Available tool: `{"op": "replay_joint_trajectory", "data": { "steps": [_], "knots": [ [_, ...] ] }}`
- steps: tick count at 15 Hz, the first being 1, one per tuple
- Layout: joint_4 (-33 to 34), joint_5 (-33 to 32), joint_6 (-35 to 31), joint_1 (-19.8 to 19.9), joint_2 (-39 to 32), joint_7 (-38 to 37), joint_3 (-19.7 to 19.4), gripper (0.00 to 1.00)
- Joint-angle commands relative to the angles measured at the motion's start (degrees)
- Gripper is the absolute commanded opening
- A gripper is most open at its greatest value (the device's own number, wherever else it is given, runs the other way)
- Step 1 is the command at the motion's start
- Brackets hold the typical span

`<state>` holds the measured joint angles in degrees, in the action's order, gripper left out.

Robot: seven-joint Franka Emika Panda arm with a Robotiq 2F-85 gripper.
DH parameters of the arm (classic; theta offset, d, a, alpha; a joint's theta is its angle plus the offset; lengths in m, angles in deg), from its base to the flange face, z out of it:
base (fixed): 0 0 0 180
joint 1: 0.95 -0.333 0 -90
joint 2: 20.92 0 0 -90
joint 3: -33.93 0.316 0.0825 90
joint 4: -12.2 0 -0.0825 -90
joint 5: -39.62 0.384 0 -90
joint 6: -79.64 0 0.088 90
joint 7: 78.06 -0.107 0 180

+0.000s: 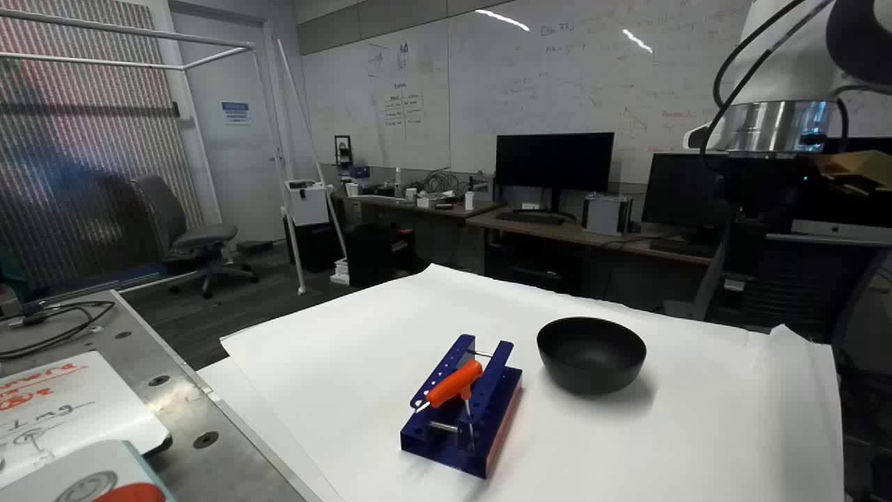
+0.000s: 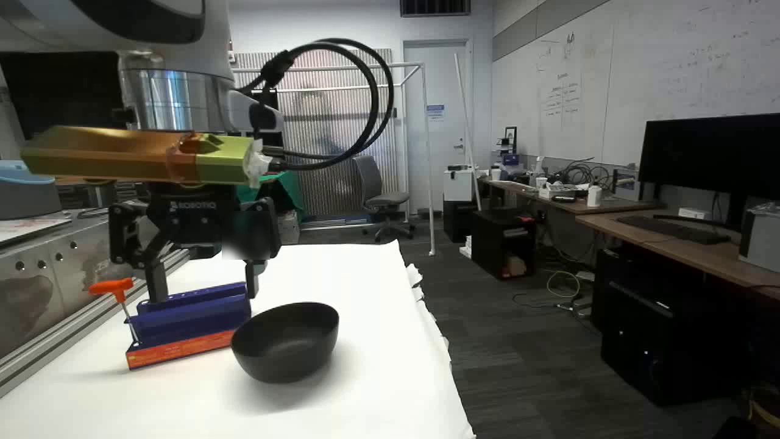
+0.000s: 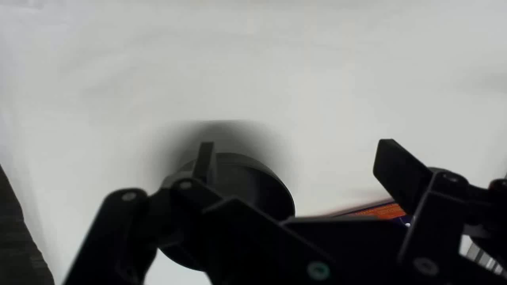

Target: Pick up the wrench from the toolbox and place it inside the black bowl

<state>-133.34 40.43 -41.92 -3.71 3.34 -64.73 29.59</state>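
Observation:
The wrench is an orange T-handled tool. In both exterior views its orange handle (image 1: 454,384) (image 2: 111,286) sticks up from one end of the toolbox, its metal shaft down in it. The toolbox (image 1: 503,397) (image 2: 189,323) is dark blue with an orange side and lies on the white-covered table. The black bowl (image 1: 592,362) (image 2: 286,341) stands upright beside it. My gripper (image 2: 204,292) is open and empty, above the table. In the wrist view, the gripper (image 3: 296,144) partly hides the bowl (image 3: 257,186) and the toolbox (image 3: 390,210); the wrench is hidden or out of view there.
White paper (image 1: 334,362) covers the table. A metal rail and bench (image 1: 202,418) with cables and papers run along one side. Desks with monitors (image 1: 554,160) and a chair (image 1: 202,237) stand farther back. Cables (image 2: 365,91) hang from the arm.

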Motion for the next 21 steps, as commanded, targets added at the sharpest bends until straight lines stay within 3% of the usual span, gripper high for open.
{"op": "replay_joint_trajectory", "data": {
  "steps": [1,16,21],
  "knots": [
    [0.1,0.2,0.1,0.4,0.0,0.1,0.4,1.0],
    [0.3,0.2,0.1,0.4,0.0,0.1,0.4,1.0],
    [9.3,0.9,-1.7,-0.8,-5.3,-13.9,6.6,1.0]
  ]
}}
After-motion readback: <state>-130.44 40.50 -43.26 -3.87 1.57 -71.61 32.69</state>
